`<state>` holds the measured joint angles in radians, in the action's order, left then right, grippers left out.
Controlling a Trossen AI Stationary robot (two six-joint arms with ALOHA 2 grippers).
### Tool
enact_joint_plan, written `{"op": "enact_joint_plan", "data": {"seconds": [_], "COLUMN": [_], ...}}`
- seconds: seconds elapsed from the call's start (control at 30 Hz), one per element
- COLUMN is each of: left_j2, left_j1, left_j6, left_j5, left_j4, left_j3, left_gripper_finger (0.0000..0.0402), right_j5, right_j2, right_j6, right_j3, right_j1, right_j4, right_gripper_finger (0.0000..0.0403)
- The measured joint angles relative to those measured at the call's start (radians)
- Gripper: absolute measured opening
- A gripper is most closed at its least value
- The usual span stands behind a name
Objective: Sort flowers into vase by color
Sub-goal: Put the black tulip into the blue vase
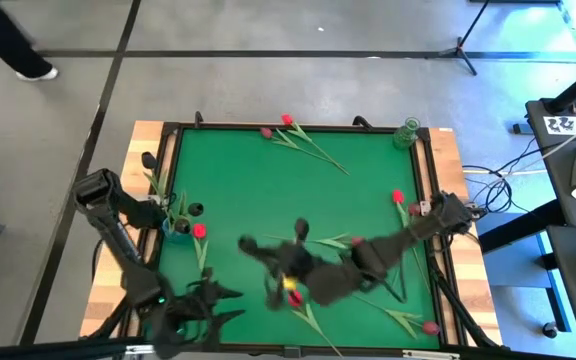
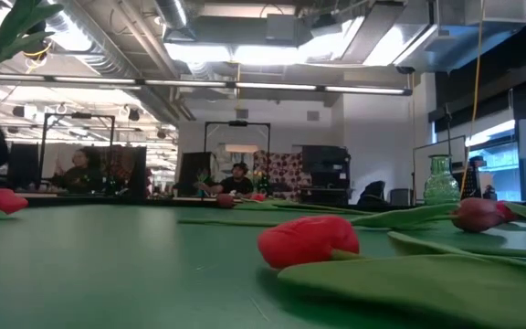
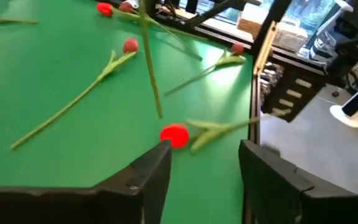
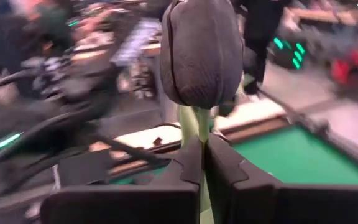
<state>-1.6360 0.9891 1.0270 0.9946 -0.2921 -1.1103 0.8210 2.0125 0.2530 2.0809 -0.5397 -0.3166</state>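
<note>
Carrying a black tulip (image 4: 201, 53) is the step in hand: the right tool (image 4: 202, 165) has its fingers pressed together on the stem just under the dark head, and the flower stands upright above them in the right wrist view. From above, this tool (image 1: 293, 262) sits over the green surface (image 1: 268, 190), some way out from the teal vase (image 1: 180, 226) toward the middle.

The left tool (image 3: 202, 174) hangs with its fingers apart and nothing between them; a bright red tulip (image 3: 174, 134) lies on the surface just ahead of them. From above, the left tool (image 1: 230, 305) is at the surface's near edge, a little out from the teal vase, which already holds green stems.

A clear green vase (image 1: 406, 132) stands at the far corner, well apart from the teal one. Other red and maroon tulips lie scattered: a pair (image 1: 286, 128) near the far edge, one (image 1: 199, 231) just beside the teal vase, more toward the right arm's side.

The next move probably calls for bringing the dark flower to the left tool to hand it over, then, at whichever vase takes its colour, tipping the stem end down over the mouth and releasing only once the stem is inside. Which vase that is cannot be judged from here. The narrow mouths will want careful alignment.
</note>
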Motion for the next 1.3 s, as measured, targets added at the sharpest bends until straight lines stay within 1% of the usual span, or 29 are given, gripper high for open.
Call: {"op": "enact_joint_plan", "data": {"seconds": [0.07,0.1,0.2,0.27,0.37,0.47,0.53,0.6,0.63,0.7,0.77,0.9,1.0,1.07,1.13,1.23,1.3], "left_j2": [0.000,0.000,0.000,0.000,0.000,0.000,0.000,0.000,0.000,0.000,0.000,0.000,0.000,0.000,0.000,0.000,0.000], "left_j1": [-0.047,-0.060,-0.078,-0.079,-0.078,-0.079,-0.081,-0.085,-0.085,-0.083,-0.087,-0.104,-0.114,-0.112,-0.102,-0.078,-0.065], "left_j6": [-0.119,-0.184,-0.414,-0.562,-0.715,-0.812,-0.854,-0.913,-0.946,-1.006,-1.033,-1.073,-1.089,-1.100,-1.119,-1.144,-1.150], "left_j5": [-0.023,-0.024,-0.029,-0.053,-0.061,-0.108,-0.125,-0.133,-0.145,-0.167,-0.144,-0.068,-0.041,0.025,0.112,0.221,0.265], "left_j4": [0.101,0.158,0.365,0.494,0.635,0.693,0.698,0.699,0.701,0.724,0.756,0.769,0.783,0.809,0.832,0.838,0.854], "left_j3": [0.000,0.000,0.000,0.000,0.000,0.000,0.000,0.000,0.000,0.000,0.000,0.000,0.000,0.000,0.000,0.000,0.000], "left_gripper_finger": [0.0201,0.0205,0.0211,0.0212,0.0212,0.0212,0.0212,0.0210,0.0208,0.0206,0.0204,0.0196,0.0179,0.0161,0.0138,0.0103,0.0084], "right_j5": [-0.025,-0.062,-0.154,-0.163,-0.164,-0.173,-0.217,-0.265,-0.263,-0.220,-0.202,-0.212,-0.201,-0.201,-0.198,-0.152,-0.133], "right_j2": [0.000,0.000,0.000,0.000,0.002,0.003,0.003,0.003,0.003,0.009,0.012,0.012,0.012,0.012,0.012,0.013,0.013], "right_j6": [-0.110,-0.157,-0.183,-0.218,-0.339,-0.388,-0.396,-0.386,-0.382,-0.381,-0.386,-0.376,-0.366,-0.366,-0.366,-0.366,-0.367], "right_j3": [0.001,0.000,-0.022,-0.065,-0.127,-0.173,-0.198,-0.212,-0.213,-0.213,-0.213,-0.213,-0.213,-0.213,-0.213,-0.213,-0.213], "right_j1": [-0.048,-0.070,-0.124,-0.156,-0.184,-0.181,-0.164,-0.148,-0.141,-0.134,-0.125,-0.096,-0.077,-0.067,-0.066,-0.061,-0.061], "right_j4": [0.024,0.030,0.067,0.148,0.270,0.407,0.490,0.519,0.519,0.527,0.541,0.537,0.527,0.525,0.518,0.511,0.499], "right_gripper_finger": [0.0005,0.0004,0.0003,0.0003,0.0002,0.0002,0.0002,0.0002,0.0002,0.0002,0.0002,0.0003,0.0003,0.0003,0.0003,0.0003,0.0003]}}
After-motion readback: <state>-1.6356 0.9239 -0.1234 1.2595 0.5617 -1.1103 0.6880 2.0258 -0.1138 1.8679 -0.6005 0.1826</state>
